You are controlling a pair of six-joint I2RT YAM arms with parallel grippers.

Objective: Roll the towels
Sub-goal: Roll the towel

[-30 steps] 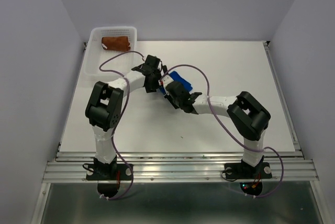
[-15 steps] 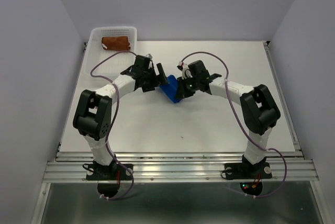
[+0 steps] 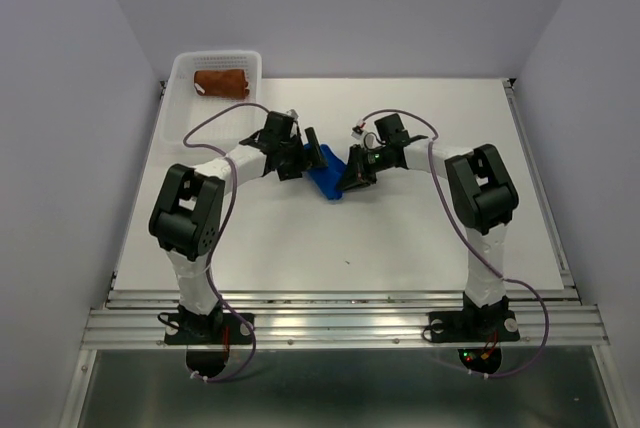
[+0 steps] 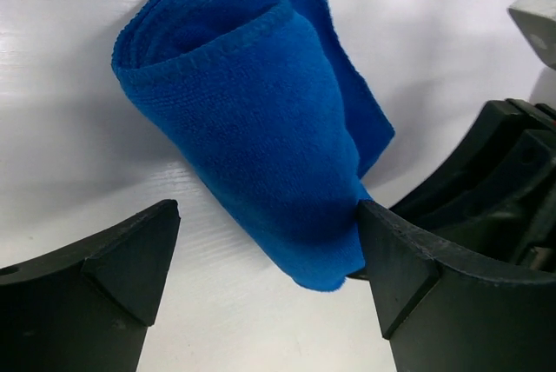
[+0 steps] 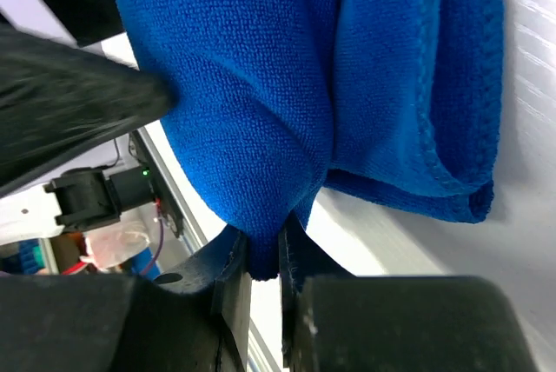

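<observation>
Top view first: the rust-brown towel [image 3: 221, 82] sits as a small bundle in the white perforated basket [image 3: 180, 116] at the far left corner, so I'd call that one finished. The blue towel [image 3: 326, 172] is mid-table, between both arms. The left gripper [image 3: 306, 152] is on its left side, the right gripper [image 3: 352, 174] on its right.

Left wrist cam: the blue towel is a loose roll lying on the table, layers showing at its open end. The left jaws are spread wide on either side of it, gripping nothing, though one finger [image 4: 408, 276] is just at the cloth's edge.

Right wrist cam: the right jaws are pinched tight on a fold of the blue towel.

So roughly halfway, I reckon. The blue one still needs tightening up, and probably a trip to the basket.

The white table [image 3: 430, 238] looks smooth and a bit glossy. Plain pale walls [image 3: 60, 148] box it in, with a metal rail [image 3: 340, 326] along the near edge.
</observation>
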